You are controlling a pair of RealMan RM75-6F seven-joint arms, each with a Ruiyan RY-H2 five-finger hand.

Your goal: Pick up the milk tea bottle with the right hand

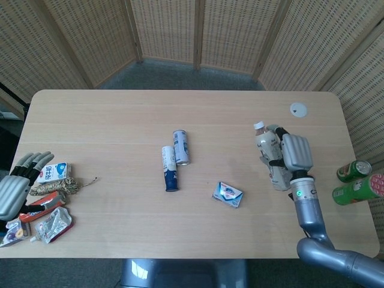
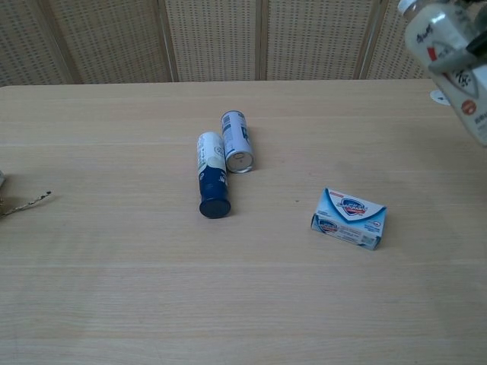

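My right hand [image 1: 295,152] grips the milk tea bottle [image 1: 269,157], a pale bottle with a white cap, and holds it well above the table at the right. In the chest view the milk tea bottle [image 2: 445,46] hangs tilted at the top right corner, cap toward the upper left, with dark fingers [image 2: 456,55] across its label. My left hand [image 1: 17,185] lies open at the table's left edge beside a pile of snacks, holding nothing.
Two cans [image 1: 176,158] lie side by side at mid-table, and a blue and white soap box [image 1: 228,194] lies right of them. A white disc [image 1: 298,109] sits far right. Green cans [image 1: 355,181] stand on the table near the right edge. A milk carton [image 1: 53,173] and pouches [image 1: 45,218] crowd the left.
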